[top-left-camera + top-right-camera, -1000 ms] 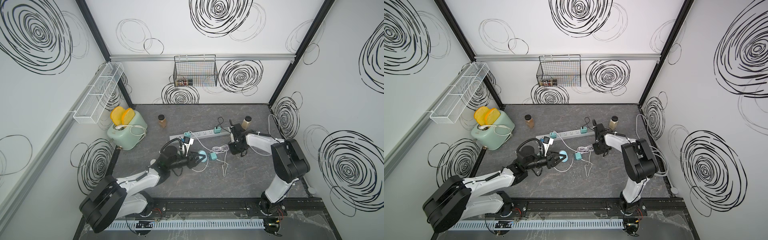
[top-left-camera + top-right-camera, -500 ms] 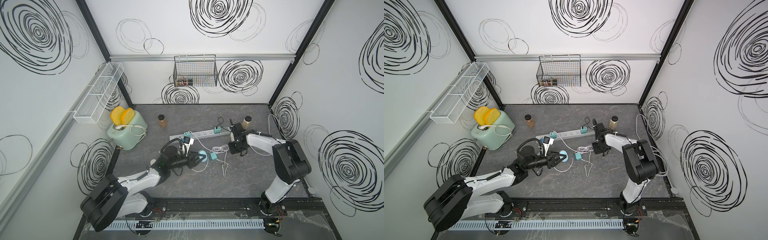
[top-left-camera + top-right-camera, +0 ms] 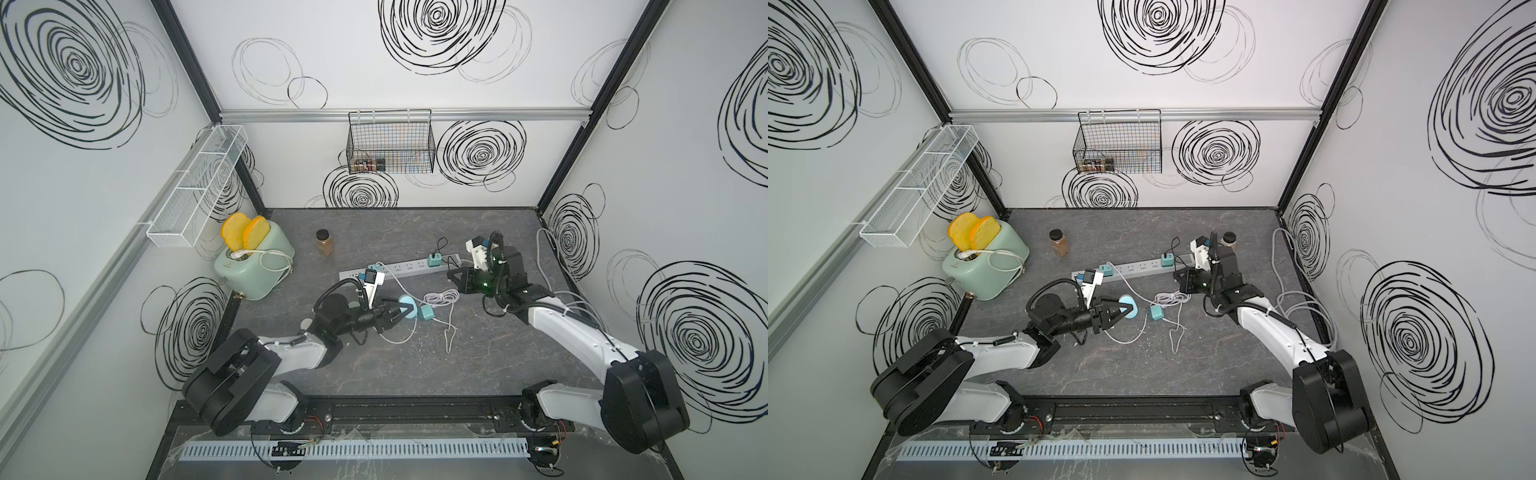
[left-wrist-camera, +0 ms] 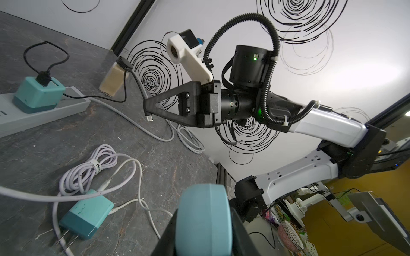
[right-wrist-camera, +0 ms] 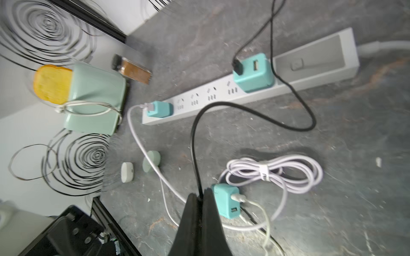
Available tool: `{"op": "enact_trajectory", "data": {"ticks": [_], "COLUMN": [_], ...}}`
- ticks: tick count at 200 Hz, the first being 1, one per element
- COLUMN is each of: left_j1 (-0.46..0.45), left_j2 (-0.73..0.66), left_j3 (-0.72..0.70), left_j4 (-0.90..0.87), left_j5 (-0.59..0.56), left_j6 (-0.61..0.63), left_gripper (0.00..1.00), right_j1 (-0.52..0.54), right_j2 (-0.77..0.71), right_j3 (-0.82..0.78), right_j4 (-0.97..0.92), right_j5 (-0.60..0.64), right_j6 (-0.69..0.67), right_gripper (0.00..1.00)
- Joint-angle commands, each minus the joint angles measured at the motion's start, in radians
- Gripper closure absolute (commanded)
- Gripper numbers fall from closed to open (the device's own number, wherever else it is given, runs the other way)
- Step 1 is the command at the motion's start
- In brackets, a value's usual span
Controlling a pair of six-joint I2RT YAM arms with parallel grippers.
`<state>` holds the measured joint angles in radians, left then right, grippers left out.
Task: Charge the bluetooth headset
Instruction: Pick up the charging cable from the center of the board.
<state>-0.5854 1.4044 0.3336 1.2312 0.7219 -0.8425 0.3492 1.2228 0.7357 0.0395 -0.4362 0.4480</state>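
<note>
My left gripper [image 3: 406, 311] is shut on a light blue round headset case [image 4: 204, 219] and holds it just above the table's middle; the case also shows in a top view [image 3: 1128, 310]. My right gripper [image 5: 200, 196] is shut on the black charging cable [image 5: 195, 137] near its free end. The cable's metal plug [image 4: 149, 118] sticks out below the right gripper's tips [image 4: 146, 108], above the table. The cable runs back to a teal charger [image 5: 253, 73] plugged into the white power strip [image 3: 395, 270]. A gap of bare table separates plug and case.
A loose teal charger [image 3: 426, 312] with a white cable and a coiled lilac cable [image 3: 441, 297] lie between the grippers. A white case [image 5: 127, 171] and a green case [image 5: 150, 161] rest nearby. Toaster [image 3: 253, 266] at left, spice jar [image 3: 323, 243] behind.
My right gripper's jaws have closed on the black cable and the arm has moved a lot. The left gripper with the case has stayed put.
</note>
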Motion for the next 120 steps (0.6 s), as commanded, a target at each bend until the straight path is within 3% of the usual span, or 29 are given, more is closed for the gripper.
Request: {"op": "enact_trajectory", "data": {"ticks": [1,47,120], "left_j1": [0.014,0.008,0.016], "left_j2": [0.037,0.08,0.067], "left_j3": [0.04,0.13,0.195], "left_j4": [0.285,0.316,0.378], "left_j5": [0.07,0.108,0.149], "left_j6": [-0.097,-0.066,-0.03], "left_gripper": [0.74,0.74,0.75], "right_j1": [0.044,0.102,0.183], "right_j2": [-0.087,-0.223,-0.385], "right_j3": [-0.038,-0.135,-0.216], "right_j4": [0.266,0.506,0.661], "right_j5": [-0.081,-0.045,0.04], "right_j6": [0.126,0.187,0.179], "right_gripper": [0.99,1.0,0.99]}}
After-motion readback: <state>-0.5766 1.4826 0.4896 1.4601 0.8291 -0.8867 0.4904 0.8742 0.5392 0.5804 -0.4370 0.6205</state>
